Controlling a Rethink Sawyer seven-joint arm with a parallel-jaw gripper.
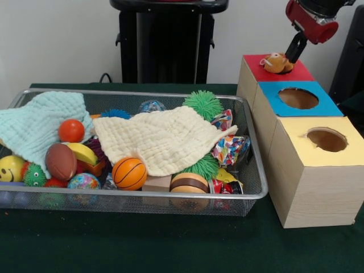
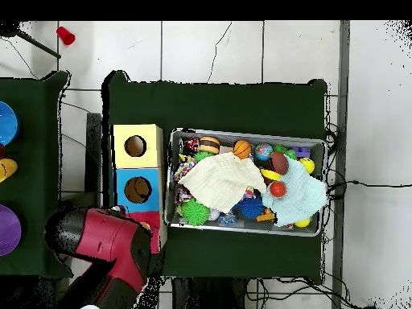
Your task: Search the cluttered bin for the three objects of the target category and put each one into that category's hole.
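Observation:
My gripper [image 1: 289, 58] hangs at the far right over the red-topped box [image 1: 301, 73], shut on a small brown plush toy [image 1: 276, 62]. The toy rests low on the red top, where that box's hole would be, and hides it. Beside it stand the blue-topped box [image 1: 321, 106] and the yellow-topped box [image 1: 352, 149], each with an open round hole. In the overhead view my red arm [image 2: 109, 240] covers the gripper, the toy and most of the red box [image 2: 150, 218].
A wire mesh bin [image 1: 114, 195] holds a cream cloth [image 1: 165, 139], a mint cloth [image 1: 40, 125], a basketball [image 1: 129, 173], a football [image 1: 61, 161], an orange ball [image 1: 71, 130], green spiky balls [image 1: 203, 104] and a burger toy [image 1: 189, 183]. The cloths hide other items.

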